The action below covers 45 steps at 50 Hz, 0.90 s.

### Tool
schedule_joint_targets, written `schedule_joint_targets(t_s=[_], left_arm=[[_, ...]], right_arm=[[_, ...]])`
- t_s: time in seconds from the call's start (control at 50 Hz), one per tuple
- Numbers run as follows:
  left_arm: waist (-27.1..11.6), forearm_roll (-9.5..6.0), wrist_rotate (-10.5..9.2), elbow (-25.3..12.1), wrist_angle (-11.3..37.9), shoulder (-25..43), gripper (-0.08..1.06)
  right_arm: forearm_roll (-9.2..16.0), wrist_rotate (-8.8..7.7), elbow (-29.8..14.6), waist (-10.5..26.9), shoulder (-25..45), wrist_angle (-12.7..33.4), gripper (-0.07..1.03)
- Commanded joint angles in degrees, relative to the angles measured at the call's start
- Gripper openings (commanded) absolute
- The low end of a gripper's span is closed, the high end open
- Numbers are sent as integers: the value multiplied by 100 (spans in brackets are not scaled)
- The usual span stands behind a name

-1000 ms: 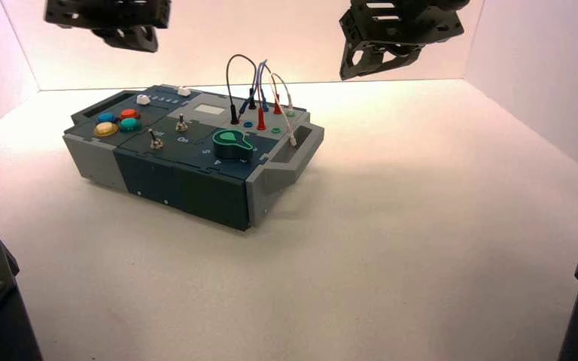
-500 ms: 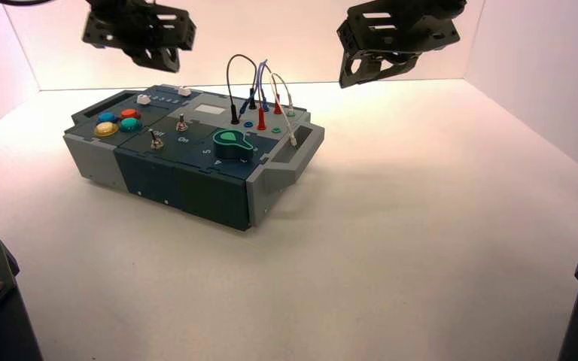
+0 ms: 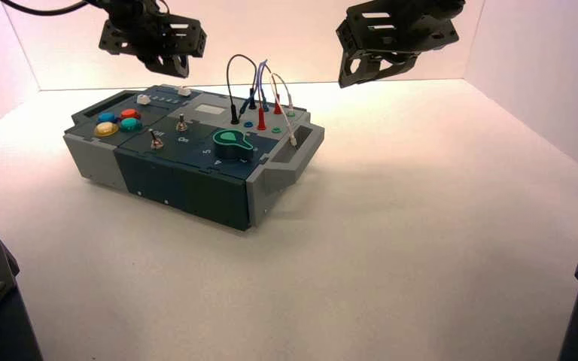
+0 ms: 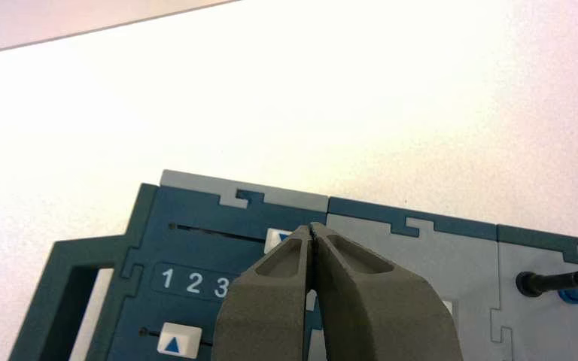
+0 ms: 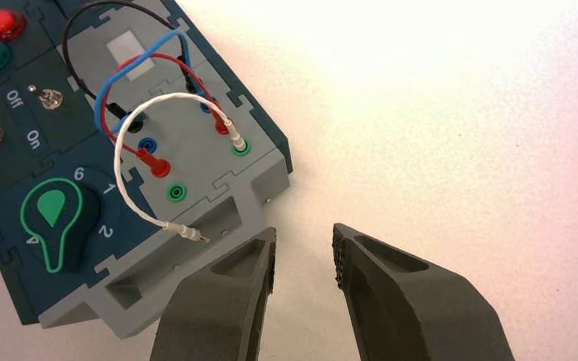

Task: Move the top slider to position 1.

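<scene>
Top slider (image 4: 275,239) — beside it, the closed left claw (image 4: 311,228).

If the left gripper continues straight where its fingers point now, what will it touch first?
Probably the white knob of the top slider, which lies just past the tips of the left gripper; the depth between them is unclear.

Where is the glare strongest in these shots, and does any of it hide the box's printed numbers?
Left wrist view: the pale surface beyond the box washes out to white; the visible 1, 2 and 3 stay readable. High view: brightest behind the box, with a soft shadow to its right.
</scene>
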Motion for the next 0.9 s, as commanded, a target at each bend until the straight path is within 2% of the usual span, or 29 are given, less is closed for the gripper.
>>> schedule_joint_targets(t_s=[0.02, 0.26, 0.56, 0.9], left_arm=[[-70, -9, -18, -88, -44, -97, -3], [-237, -26, -35, -79, -9, -79, -3], [-237, -53, -88, -62, 26, 79, -3], [-18, -62, -79, -88, 26, 229, -3]], right_arm=[[0, 0, -141, 0, -62, -26, 42], [0, 0, -141, 0, -53, -26, 42], [9, 0, -141, 0, -53, -18, 42], [0, 0, -132, 0, -62, -26, 42]])
